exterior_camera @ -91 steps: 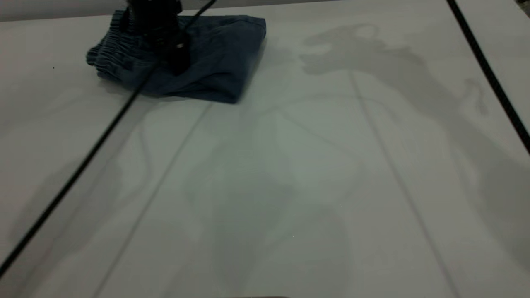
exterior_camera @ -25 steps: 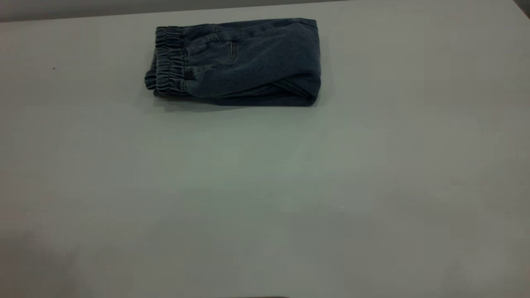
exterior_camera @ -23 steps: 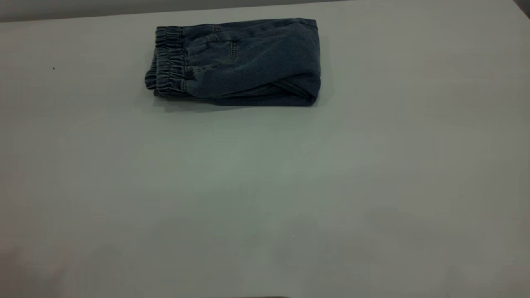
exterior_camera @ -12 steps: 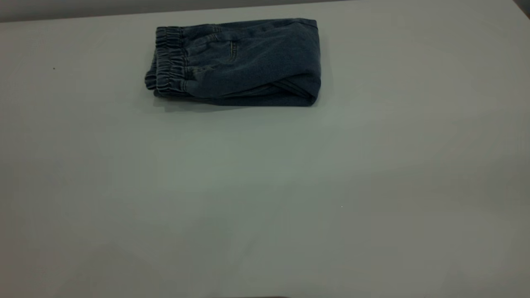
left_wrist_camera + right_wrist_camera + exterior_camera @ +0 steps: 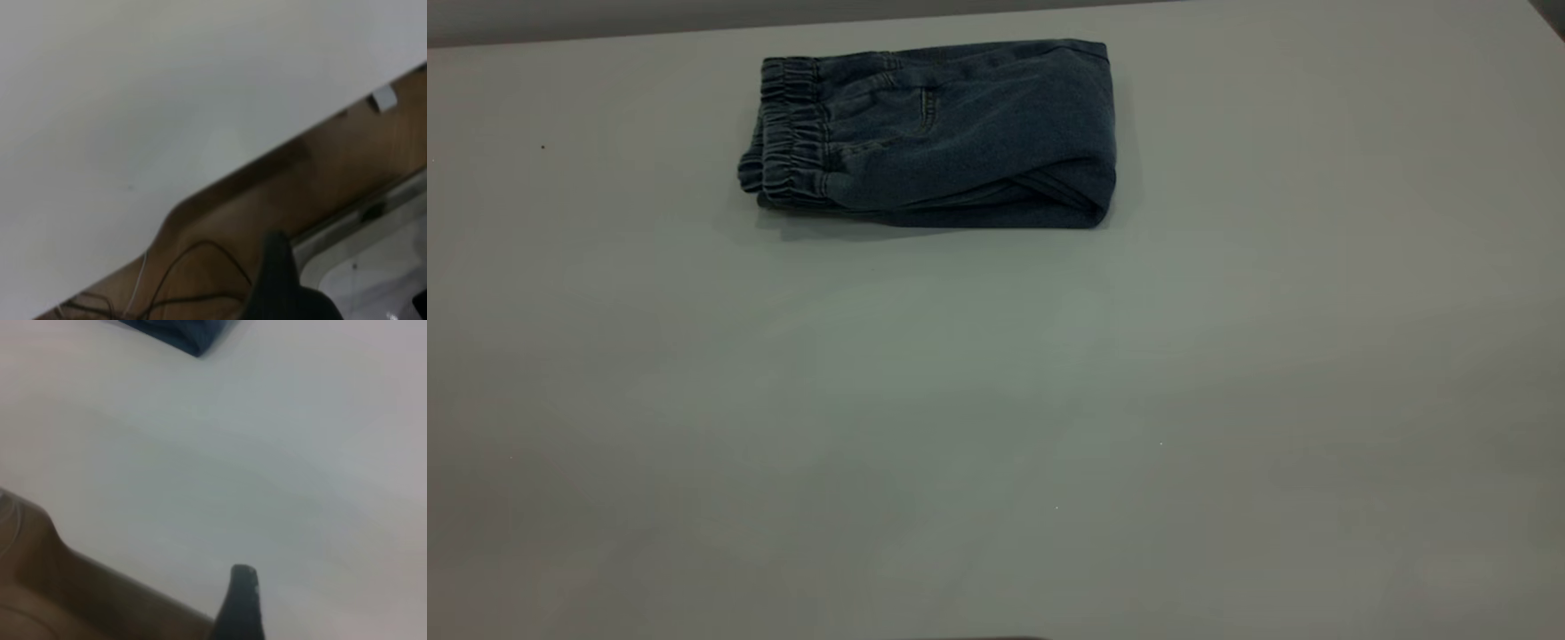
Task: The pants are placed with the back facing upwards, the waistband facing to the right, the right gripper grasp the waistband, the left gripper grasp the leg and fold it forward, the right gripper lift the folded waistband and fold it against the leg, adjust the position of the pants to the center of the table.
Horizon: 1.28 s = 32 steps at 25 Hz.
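The pants (image 5: 934, 133) lie folded into a compact blue denim rectangle at the far middle of the table (image 5: 996, 400). Their gathered waistband (image 5: 787, 133) forms the left end and the fold forms the right end. The printed leg is hidden inside the fold. No arm shows in the exterior view. My left gripper (image 5: 350, 293) hangs past the table's edge, open and holding nothing. Over bare table near another edge, my right gripper (image 5: 313, 627) is open with one finger (image 5: 241, 600) showing. A corner of the pants (image 5: 180, 330) shows far from it.
In the left wrist view the table's edge (image 5: 267, 157) runs diagonally above a brown floor with loose cables (image 5: 200, 267) and a pale grey base (image 5: 373, 267). In the right wrist view brown floor (image 5: 40, 587) shows beyond the table's edge.
Since 3.6 s ago the left gripper and its cable have left the pants and the exterior view. The pants now lie farther right, squared up. Over the last second only faint shadows shifted.
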Each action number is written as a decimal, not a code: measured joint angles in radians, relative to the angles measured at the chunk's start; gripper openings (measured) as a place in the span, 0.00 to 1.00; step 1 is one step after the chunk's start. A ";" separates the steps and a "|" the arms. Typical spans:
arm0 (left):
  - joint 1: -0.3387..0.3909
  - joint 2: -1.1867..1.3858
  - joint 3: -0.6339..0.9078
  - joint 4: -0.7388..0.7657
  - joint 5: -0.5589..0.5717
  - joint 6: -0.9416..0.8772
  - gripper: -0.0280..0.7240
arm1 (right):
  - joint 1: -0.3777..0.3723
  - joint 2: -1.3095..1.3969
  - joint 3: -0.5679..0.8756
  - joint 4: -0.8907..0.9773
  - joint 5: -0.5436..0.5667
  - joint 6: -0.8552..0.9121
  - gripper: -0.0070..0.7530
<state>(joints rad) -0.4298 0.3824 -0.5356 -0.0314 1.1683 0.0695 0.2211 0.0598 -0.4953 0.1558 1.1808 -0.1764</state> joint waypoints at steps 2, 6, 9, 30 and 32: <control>0.000 0.000 0.010 -0.001 -0.001 0.000 0.71 | 0.000 0.000 0.014 0.002 -0.021 0.000 0.76; 0.000 0.000 0.019 -0.005 -0.038 0.002 0.71 | 0.000 0.000 0.020 0.005 -0.031 0.000 0.76; 0.000 0.000 0.033 -0.017 -0.056 0.005 0.71 | 0.000 0.000 0.020 0.005 -0.033 0.000 0.76; 0.106 -0.065 0.043 -0.023 -0.058 0.006 0.71 | -0.004 -0.001 0.020 0.008 -0.033 -0.001 0.76; 0.211 -0.122 0.043 -0.023 -0.058 0.006 0.71 | -0.034 -0.001 0.020 0.012 -0.033 -0.001 0.76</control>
<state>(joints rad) -0.2190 0.2608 -0.4925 -0.0541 1.1105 0.0759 0.1870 0.0587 -0.4752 0.1675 1.1476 -0.1778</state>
